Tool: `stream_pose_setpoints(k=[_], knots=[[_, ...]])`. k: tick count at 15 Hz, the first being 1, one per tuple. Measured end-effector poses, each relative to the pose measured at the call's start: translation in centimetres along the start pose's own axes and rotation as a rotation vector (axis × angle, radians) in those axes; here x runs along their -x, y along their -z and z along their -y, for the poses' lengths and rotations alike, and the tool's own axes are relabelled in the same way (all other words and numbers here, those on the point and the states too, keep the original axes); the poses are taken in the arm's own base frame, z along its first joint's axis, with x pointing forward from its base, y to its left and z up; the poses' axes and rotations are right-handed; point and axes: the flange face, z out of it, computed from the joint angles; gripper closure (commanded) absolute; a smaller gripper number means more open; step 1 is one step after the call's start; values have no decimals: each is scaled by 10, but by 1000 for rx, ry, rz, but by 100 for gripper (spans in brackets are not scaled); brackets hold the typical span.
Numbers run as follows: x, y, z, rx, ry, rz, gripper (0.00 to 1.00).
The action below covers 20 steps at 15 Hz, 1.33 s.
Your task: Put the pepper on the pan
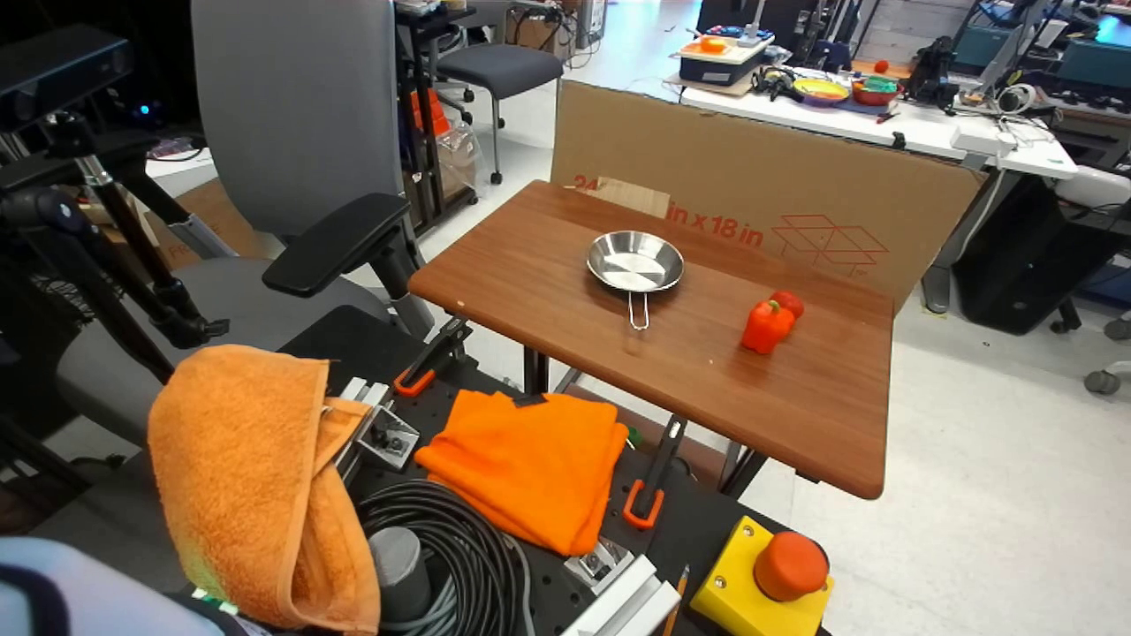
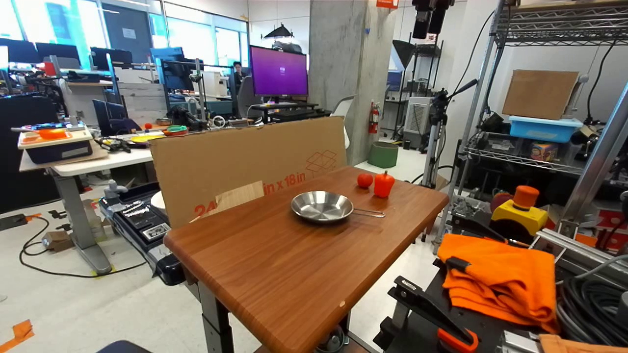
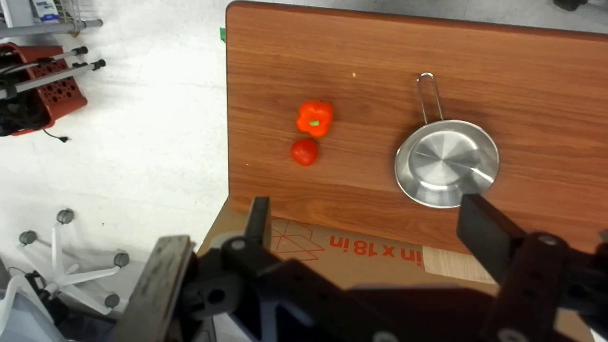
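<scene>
An orange-red pepper (image 1: pixel 765 329) with a green stem stands on the wooden table, and it also shows in an exterior view (image 2: pixel 383 185). Seen from above in the wrist view, the pepper (image 3: pixel 315 116) lies left of the pan. The shiny round pan (image 3: pixel 444 161) has a bare bowl and a thin wire handle; both exterior views include this pan (image 1: pixel 635 262) (image 2: pixel 322 206). My gripper (image 3: pixel 365 197) hovers high above the table with its fingers wide apart, nothing between them. One fingertip overlaps the pan's rim in the picture. Only one exterior view shows the gripper.
A small plain red piece (image 3: pixel 304 152) sits close beside the pepper. Along one long side of the table (image 1: pixel 530 256) stands a tall cardboard sheet (image 1: pixel 751 177). Beyond the opposite side are black clamps (image 1: pixel 649 477), a folded orange cloth (image 1: pixel 530 464) and a yellow emergency-stop box (image 1: pixel 764 579).
</scene>
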Motion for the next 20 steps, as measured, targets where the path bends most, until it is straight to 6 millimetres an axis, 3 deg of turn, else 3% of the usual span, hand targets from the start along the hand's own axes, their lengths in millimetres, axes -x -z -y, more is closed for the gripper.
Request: stream_pose_setpoints(k=[4, 11, 20], knots=[[-6, 8, 27, 10, -53, -13, 0], [-13, 15, 83, -6, -1, -23, 0], [-15, 6, 102, -23, 49, -122, 0]])
